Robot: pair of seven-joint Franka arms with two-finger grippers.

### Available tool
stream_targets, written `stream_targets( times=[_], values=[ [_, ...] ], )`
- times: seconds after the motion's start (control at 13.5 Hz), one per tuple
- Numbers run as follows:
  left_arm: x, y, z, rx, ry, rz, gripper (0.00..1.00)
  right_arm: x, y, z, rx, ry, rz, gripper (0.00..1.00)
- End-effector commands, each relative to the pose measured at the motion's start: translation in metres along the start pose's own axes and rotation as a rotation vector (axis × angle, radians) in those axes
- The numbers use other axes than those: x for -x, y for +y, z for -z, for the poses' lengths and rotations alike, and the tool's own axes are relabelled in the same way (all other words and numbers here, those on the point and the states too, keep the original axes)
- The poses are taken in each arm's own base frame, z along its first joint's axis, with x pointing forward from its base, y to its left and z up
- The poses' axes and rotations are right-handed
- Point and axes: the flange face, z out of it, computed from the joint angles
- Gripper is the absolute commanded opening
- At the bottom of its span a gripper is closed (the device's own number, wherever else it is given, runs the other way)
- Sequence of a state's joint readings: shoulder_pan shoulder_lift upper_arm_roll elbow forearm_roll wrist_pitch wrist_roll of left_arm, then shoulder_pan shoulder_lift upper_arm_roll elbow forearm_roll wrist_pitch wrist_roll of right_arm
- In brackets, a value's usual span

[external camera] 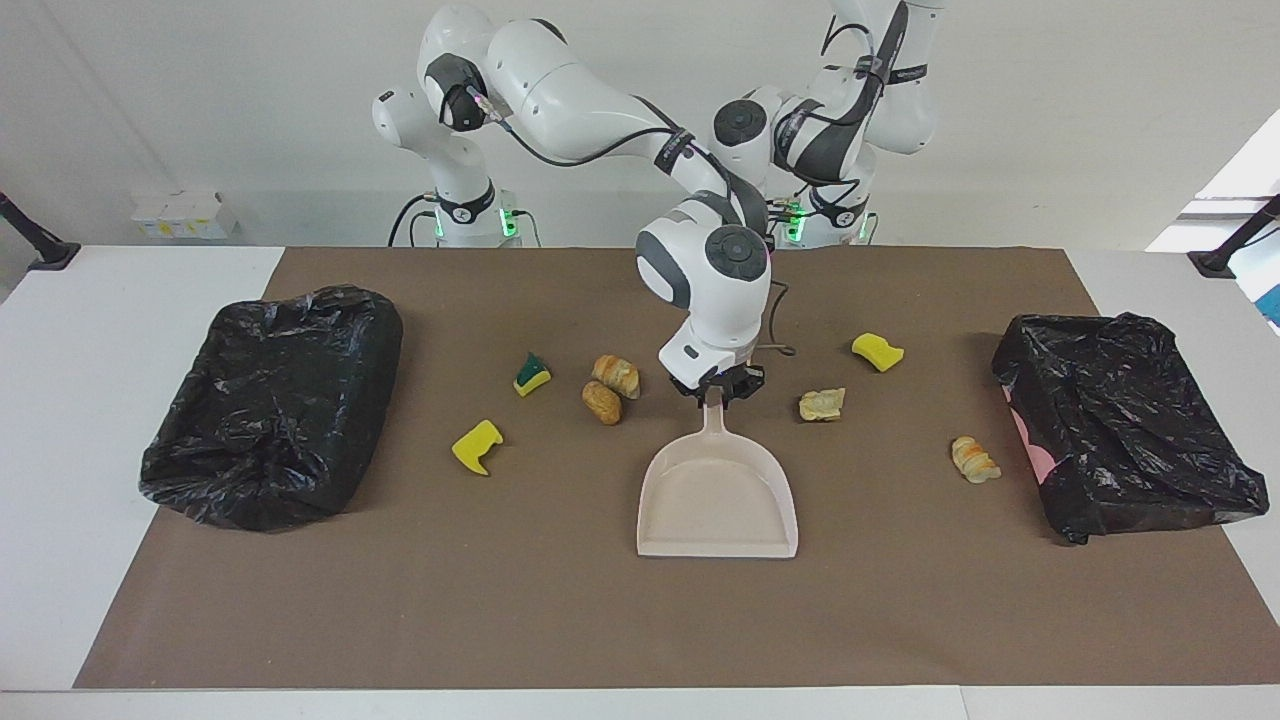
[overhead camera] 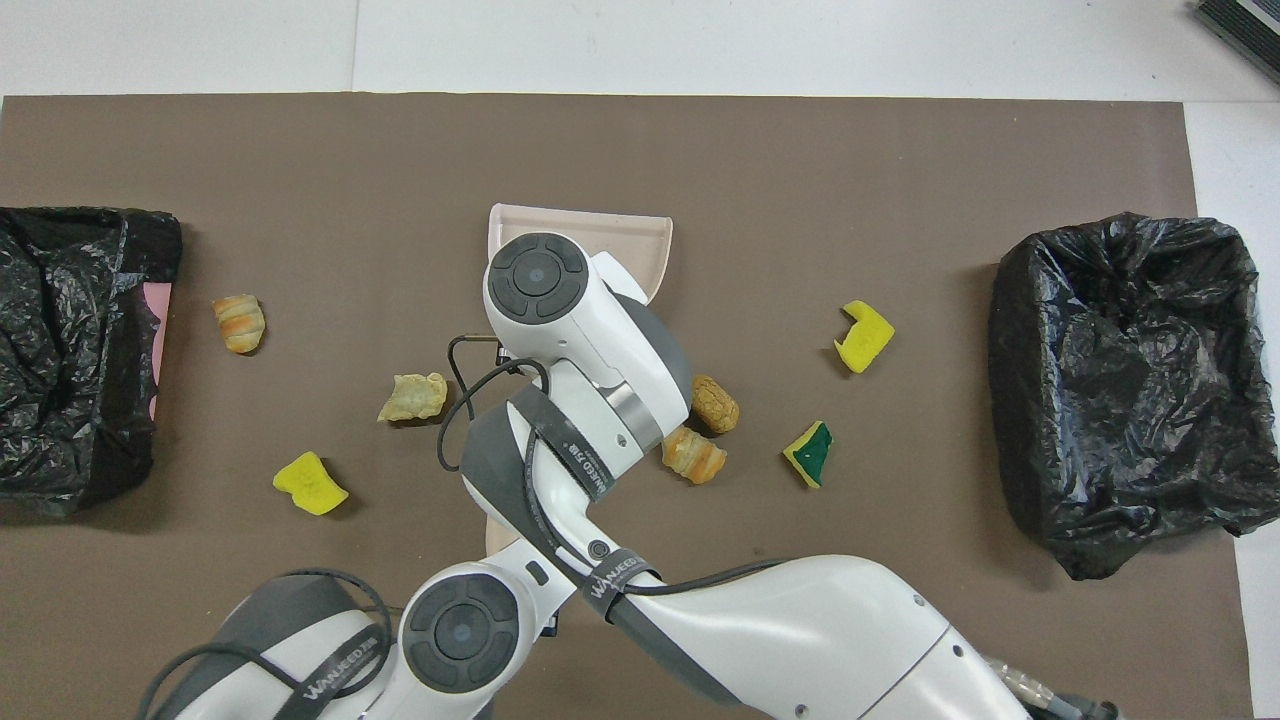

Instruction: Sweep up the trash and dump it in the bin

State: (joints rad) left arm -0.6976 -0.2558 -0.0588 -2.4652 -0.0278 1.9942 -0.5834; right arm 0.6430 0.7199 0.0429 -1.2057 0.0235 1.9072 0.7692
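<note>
A pale pink dustpan [external camera: 717,495] lies mid-table, mouth away from the robots. My right gripper [external camera: 715,388] is closing on its handle. Several trash scraps lie around it. Toward the right arm's end are a green-backed sponge bit [external camera: 532,376], two bread lumps [external camera: 608,388] and a yellow sponge bit [external camera: 477,446]. Toward the left arm's end are a yellow sponge bit [external camera: 877,351], a bread lump [external camera: 822,403] and a croissant piece [external camera: 974,459]. My left gripper hides under its wrist [overhead camera: 460,630]. One end of a pale pink tool [overhead camera: 497,530] shows there.
A bin lined with a black bag [external camera: 270,400] stands at the right arm's end of the brown mat, and another black-bagged bin [external camera: 1130,440] at the left arm's end. White table borders the brown mat [external camera: 600,620].
</note>
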Motion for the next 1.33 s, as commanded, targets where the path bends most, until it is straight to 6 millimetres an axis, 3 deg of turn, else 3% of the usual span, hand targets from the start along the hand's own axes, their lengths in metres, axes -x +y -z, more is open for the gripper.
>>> stream_targets(
  times=[0.0,0.3,0.59,0.67,0.89,1.11,1.26],
  values=[
    [0.000,-0.045,0.019,-0.009,-0.034,0.031,0.00,-0.004,0.006,0.010,0.005,0.012,0.037,0.00],
    [-0.028,-0.115,0.027,-0.059,0.002,0.115,0.00,-0.017,0.027,0.041,-0.006,0.026,0.054,0.00],
    [-0.079,-0.194,0.026,-0.058,0.098,0.227,0.00,-0.022,0.047,0.061,0.019,0.010,0.282,0.00],
    [-0.093,-0.214,0.026,-0.048,0.106,0.251,0.00,-0.024,0.054,0.073,0.012,0.020,0.353,0.00],
    [-0.130,-0.270,0.034,-0.061,0.113,0.253,0.00,-0.015,0.062,0.085,0.037,-0.028,0.589,0.00],
    [-0.159,-0.309,0.024,-0.094,0.133,0.213,0.00,0.000,0.066,0.088,0.061,-0.095,0.904,0.00],
    [-0.168,-0.320,0.012,-0.117,0.125,0.129,0.00,0.015,0.070,0.085,0.102,-0.133,1.072,0.00]
  ],
)
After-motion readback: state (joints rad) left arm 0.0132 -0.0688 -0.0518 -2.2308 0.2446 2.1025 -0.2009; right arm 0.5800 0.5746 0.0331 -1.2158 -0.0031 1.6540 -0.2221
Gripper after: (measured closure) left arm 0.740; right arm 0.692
